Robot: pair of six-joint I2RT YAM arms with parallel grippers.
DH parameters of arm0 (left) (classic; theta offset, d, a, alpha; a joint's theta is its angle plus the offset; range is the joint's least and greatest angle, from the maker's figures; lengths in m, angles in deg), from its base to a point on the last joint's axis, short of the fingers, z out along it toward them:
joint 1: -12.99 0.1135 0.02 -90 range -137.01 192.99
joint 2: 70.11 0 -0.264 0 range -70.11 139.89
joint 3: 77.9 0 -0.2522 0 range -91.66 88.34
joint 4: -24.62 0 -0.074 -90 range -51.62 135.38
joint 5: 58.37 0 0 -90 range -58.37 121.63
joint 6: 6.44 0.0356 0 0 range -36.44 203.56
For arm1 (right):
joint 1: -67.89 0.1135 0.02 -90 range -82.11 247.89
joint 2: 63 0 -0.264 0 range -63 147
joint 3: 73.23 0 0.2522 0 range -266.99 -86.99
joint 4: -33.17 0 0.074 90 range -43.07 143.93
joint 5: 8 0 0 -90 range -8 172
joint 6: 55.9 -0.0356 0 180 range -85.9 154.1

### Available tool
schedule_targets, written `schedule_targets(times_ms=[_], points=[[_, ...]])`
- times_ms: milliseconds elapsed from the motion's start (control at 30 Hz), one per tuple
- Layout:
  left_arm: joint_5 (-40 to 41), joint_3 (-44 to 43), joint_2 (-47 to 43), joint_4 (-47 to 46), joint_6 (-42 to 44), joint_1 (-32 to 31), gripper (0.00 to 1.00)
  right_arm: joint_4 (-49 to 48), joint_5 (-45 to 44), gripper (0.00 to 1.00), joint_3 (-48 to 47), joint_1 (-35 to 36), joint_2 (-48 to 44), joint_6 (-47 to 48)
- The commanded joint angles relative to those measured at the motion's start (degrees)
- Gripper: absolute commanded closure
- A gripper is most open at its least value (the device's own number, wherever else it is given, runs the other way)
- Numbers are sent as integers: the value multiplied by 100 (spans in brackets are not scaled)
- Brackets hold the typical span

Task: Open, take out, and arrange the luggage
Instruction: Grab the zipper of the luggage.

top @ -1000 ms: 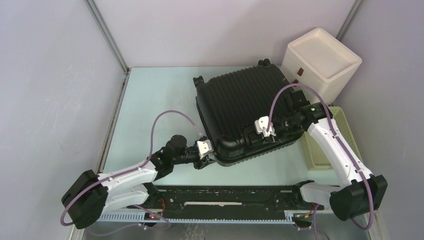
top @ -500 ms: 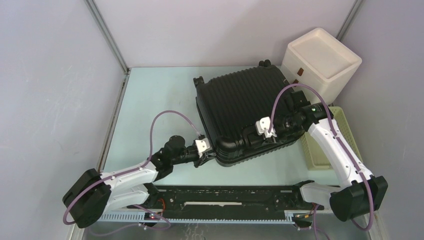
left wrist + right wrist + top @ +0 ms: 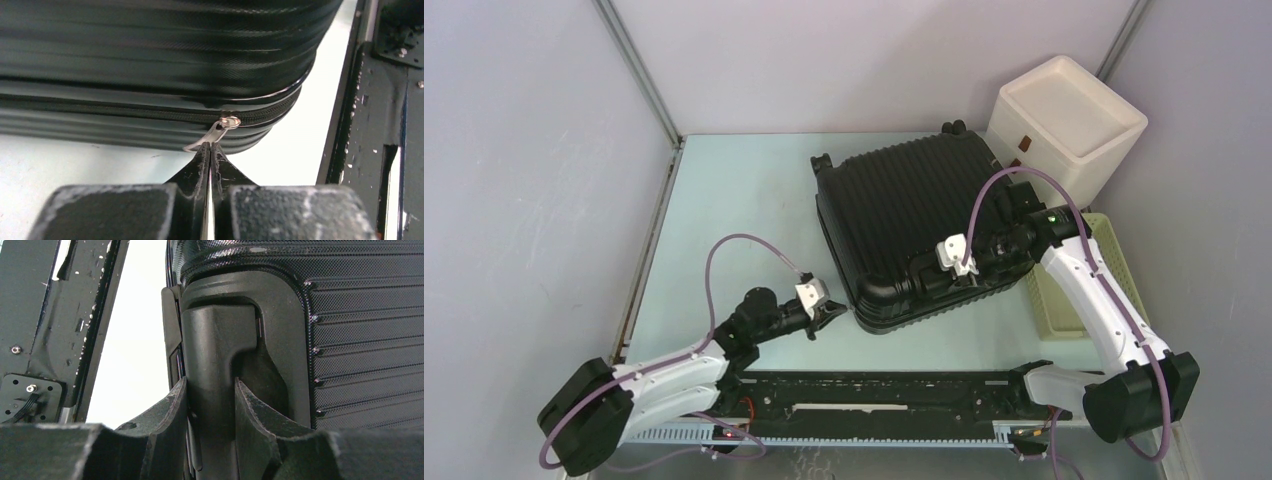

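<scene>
left gripper [image 3: 210, 147] drawn back from near-left corner of large black ribbed hard-shell suitcase [image 3: 904, 205]. jaws now pressed shut, tips just short of small silver metal zipper pull [image 3: 220, 129]. zipper track [image 3: 125, 112] runs crosswise to jaws along shell seam; pull straight ahead, left arm nearer. right gripper [image 3: 210, 385] half-spread, clamped on black moulded plastic handle [image 3: 215, 335] at near edge. suitcase flat, closed, right of centre on pale green table [image 3: 724, 210]. white box [image 3: 1069, 110], pale yellow slatted basket [image 3: 1109, 250] crowd right; room lies left.
</scene>
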Motion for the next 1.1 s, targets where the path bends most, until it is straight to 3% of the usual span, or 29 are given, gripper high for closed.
schedule_targets(times_ms=[0, 133, 167, 267, 300, 500, 633, 767, 933, 1067], points=[[775, 296, -415, -586, -886, 14, 96, 426, 591, 100, -330, -55, -244, 1], [1064, 119, -368, -100, -1522, 15, 89, 461, 608, 100, -334, -65, -202, 20], [1019, 74, -334, -2, -1548, 15, 75, 465, 610, 100, -328, -61, -192, 22], [693, 99, -326, -126, -1444, 15, 57, 499, 624, 100, -336, -81, -165, 55], [608, 156, -349, -256, -1454, 15, 46, 516, 628, 100, -328, -83, -158, 68], [121, 348, -525, -770, -1465, 13, 14, 587, 663, 100, -335, -76, -127, 177], [-76, 287, -187, -904, -1293, 64, 14, 591, 727, 100, -334, -59, -140, 173], [-461, 324, 423, -1505, -881, 70, 22, 559, 955, 100, -328, -17, -130, 40], [-78, 252, 831, -1612, -653, 65, 35, 562, 917, 100, -328, 55, 8, -49], [79, 226, 914, -1714, -541, -7, 37, 735, 725, 100, -330, 68, 170, 26]])
